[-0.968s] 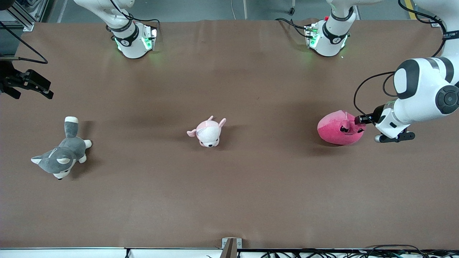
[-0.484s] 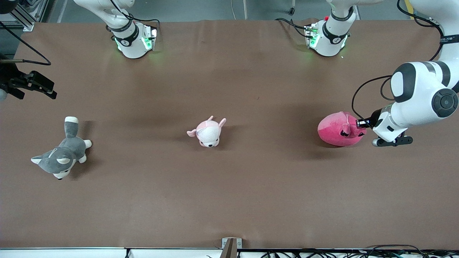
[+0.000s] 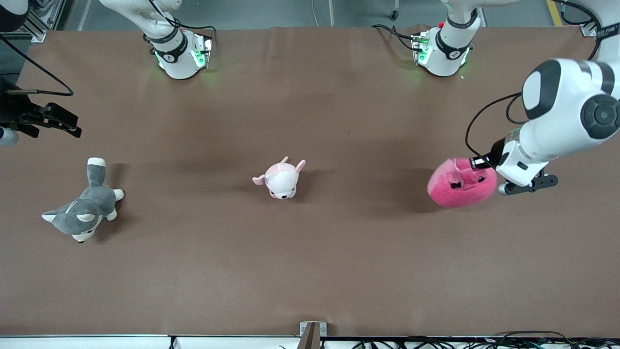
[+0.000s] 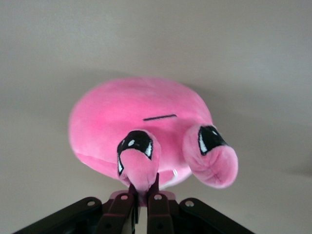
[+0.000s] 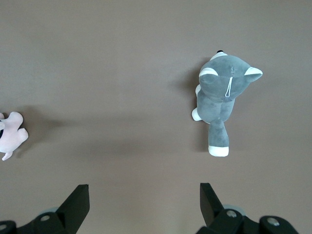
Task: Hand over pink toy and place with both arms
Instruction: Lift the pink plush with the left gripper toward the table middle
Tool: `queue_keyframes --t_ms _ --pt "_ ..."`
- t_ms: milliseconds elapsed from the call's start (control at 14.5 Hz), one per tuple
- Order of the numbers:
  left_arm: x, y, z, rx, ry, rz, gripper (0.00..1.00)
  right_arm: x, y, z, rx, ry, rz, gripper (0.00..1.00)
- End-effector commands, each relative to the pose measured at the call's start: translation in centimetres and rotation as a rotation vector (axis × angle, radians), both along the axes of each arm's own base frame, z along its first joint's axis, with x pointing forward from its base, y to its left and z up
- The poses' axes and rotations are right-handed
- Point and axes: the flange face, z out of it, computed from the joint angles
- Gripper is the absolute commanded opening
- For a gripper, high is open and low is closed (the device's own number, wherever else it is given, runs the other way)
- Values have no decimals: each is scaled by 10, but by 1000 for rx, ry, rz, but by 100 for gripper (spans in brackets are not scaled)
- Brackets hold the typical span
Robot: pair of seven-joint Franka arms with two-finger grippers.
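Observation:
The pink toy (image 3: 460, 183), a round hot-pink plush with angry black eyes, is at the left arm's end of the table. My left gripper (image 3: 477, 163) is shut on one of its two stalk bumps. In the left wrist view the toy (image 4: 141, 114) hangs from the pinched stalk, with both fingertips of the left gripper (image 4: 144, 187) pressed into the plush. It is tipped up with its face toward the front camera. My right gripper (image 3: 65, 123) waits open and empty at the right arm's end of the table, over bare table near the husky; in its wrist view the right gripper (image 5: 144, 195) holds nothing.
A grey-and-white husky plush (image 3: 82, 213) lies at the right arm's end, also seen under the right wrist as the husky (image 5: 224, 97). A small pale-pink-and-white animal plush (image 3: 281, 178) sits mid-table. The two arm bases (image 3: 181, 53) (image 3: 443, 48) stand along the table's edge farthest from the front camera.
The left gripper closed on the toy's stalk bump and pulled up; the toy tipped so its face turns toward the front camera. The right gripper barely moved.

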Motion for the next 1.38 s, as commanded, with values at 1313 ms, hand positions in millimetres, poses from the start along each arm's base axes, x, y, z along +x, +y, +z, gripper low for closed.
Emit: queue_keyframes --t_ms 1313 --pt "-130 -418 151 -471 -149 208 0 12 98 3 703 49 14 69"
